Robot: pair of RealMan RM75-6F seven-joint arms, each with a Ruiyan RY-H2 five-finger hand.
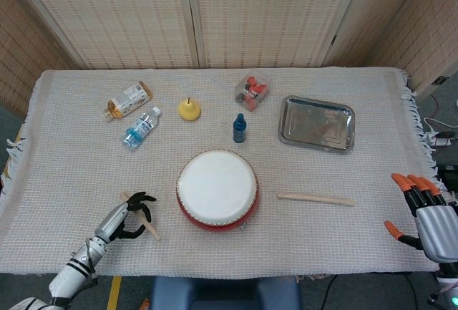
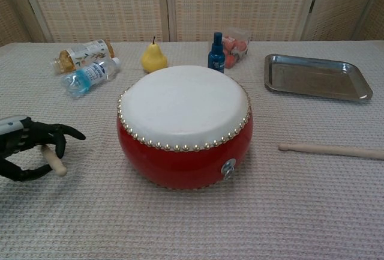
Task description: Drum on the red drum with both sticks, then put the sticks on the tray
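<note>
Woven reed screens back a table (image 1: 372, 253) covered with a pale knitted cloth. Red drum (image 1: 217, 190), white skin upward, stands near the front edge at centre. Left hand (image 1: 125, 217), dark fingers curled round one drumstick (image 1: 141, 217), lies just left of the drum; in the chest view the stick's end (image 2: 56, 161) shows between the closed fingers. Second drumstick (image 1: 315, 198) lies flat on the cloth to the right of the drum, apart from it. Right hand (image 1: 429, 213) is at the table's right front corner, orange-tipped fingers spread, holding nothing. Metal tray (image 1: 316, 124) sits behind and right of the drum. Along the back: two bottles lying down (image 1: 127, 100) (image 1: 140, 127), a yellow pear (image 1: 189, 109), a blue bottle (image 1: 240, 128) upright, a clear box of red items (image 1: 252, 89).
</note>
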